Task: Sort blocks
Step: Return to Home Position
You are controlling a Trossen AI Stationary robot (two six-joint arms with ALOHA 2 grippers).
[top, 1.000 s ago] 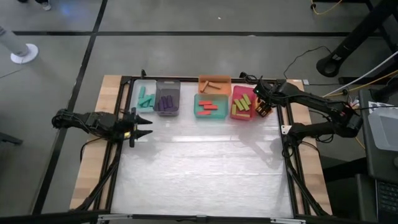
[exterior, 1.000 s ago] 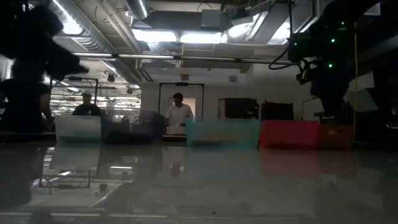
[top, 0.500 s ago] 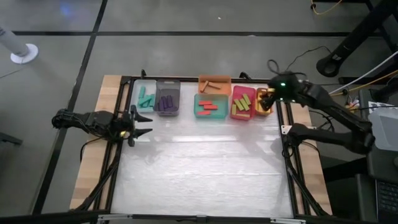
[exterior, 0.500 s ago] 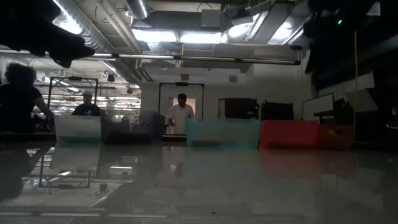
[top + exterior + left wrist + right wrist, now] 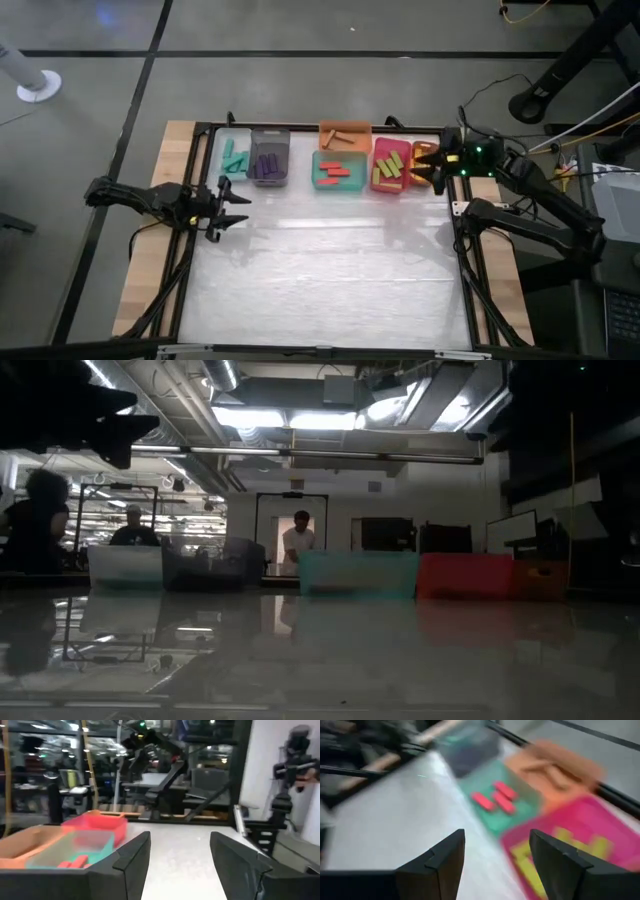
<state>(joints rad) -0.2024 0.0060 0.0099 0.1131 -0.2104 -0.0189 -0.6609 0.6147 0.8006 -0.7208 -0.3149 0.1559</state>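
The blocks lie sorted in bins along the table's far edge. Teal blocks (image 5: 235,157) are in a clear bin and purple blocks (image 5: 266,165) in a dark bin. Brown blocks (image 5: 343,138) are in an orange bin, red blocks (image 5: 335,170) in a teal bin, and olive blocks (image 5: 390,166) in a pink bin. My left gripper (image 5: 238,205) hovers open near the left edge, pointing along the table. My right gripper (image 5: 428,165) hangs open by the pink bin's right side, above a small orange bin (image 5: 424,152). Both wrist views show nothing between the fingers.
The bins stand in a row at the far edge: clear (image 5: 125,566), dark (image 5: 205,570), teal (image 5: 357,573), pink (image 5: 465,575), orange (image 5: 540,578). A black frame rail (image 5: 462,250) runs along each side. The white table top (image 5: 330,270) stretches toward the near edge. People stand in the room behind.
My right gripper has risen from over the pink bin's right part, tipping from pointing down to a shallow downward slant. It has stayed open. My left gripper has tipped up toward level, still open.
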